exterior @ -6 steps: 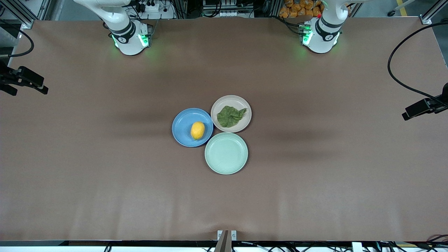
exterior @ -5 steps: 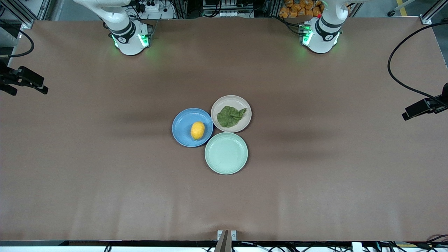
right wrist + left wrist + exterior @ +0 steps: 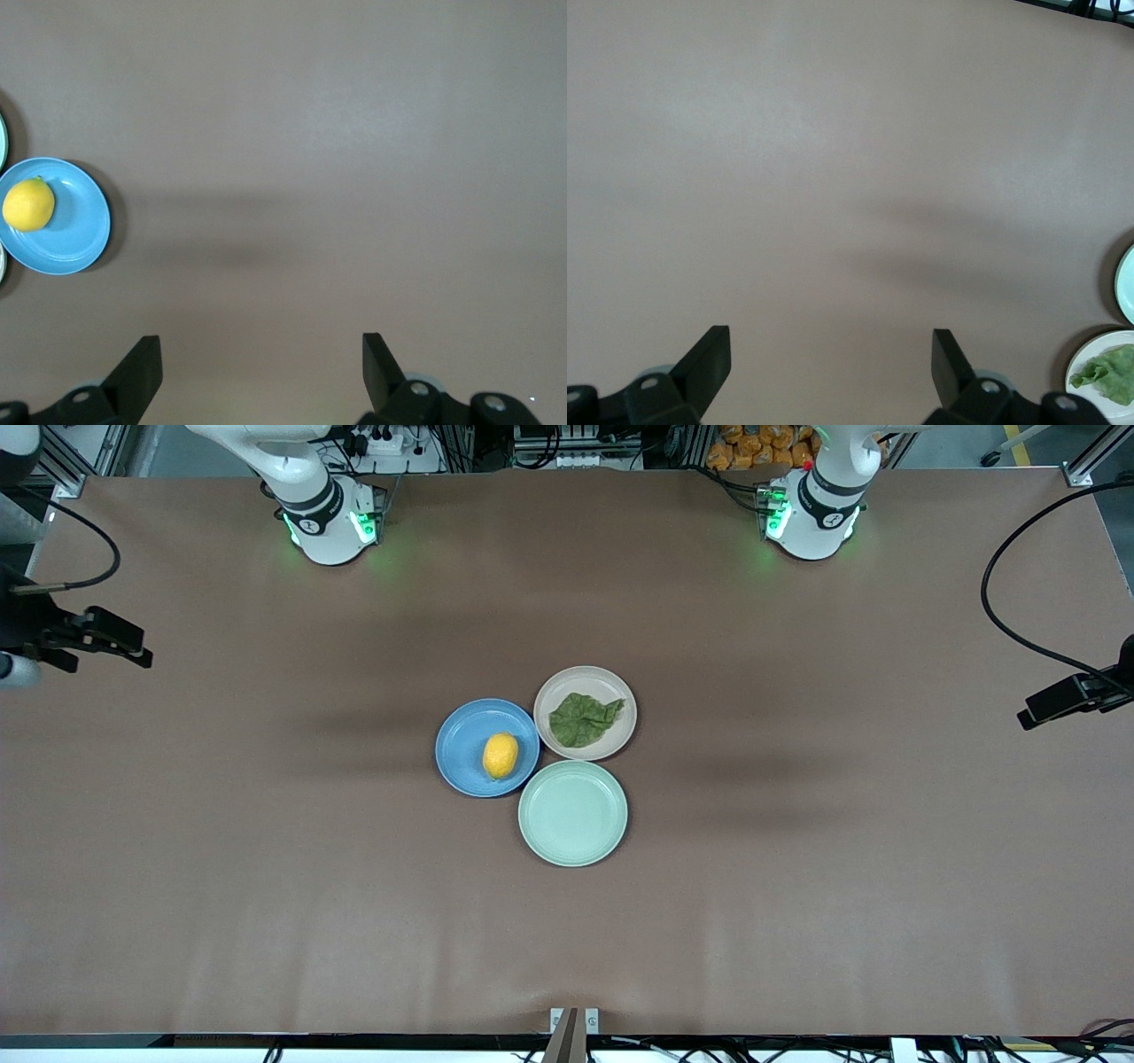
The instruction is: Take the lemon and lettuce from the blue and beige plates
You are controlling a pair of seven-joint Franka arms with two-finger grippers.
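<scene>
My right gripper (image 3: 257, 372) has crept inward from its end of the table since half a second ago, jaws spread wide and empty over bare cloth; my left gripper (image 3: 831, 372) waits, equally agape, over its own end. Nothing else has stirred: the lemon (image 3: 500, 755) lies on the blue plate (image 3: 461, 740), the lettuce (image 3: 584, 719) on the beige plate (image 3: 611, 682) beside it (the mint-green plate (image 3: 573, 813) sits nearest the camera, bare). So I judge the reach for the lemon has only begun.

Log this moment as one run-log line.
lemon on blue plate | lettuce on beige plate | left gripper open over bare table | right gripper open over bare table
</scene>
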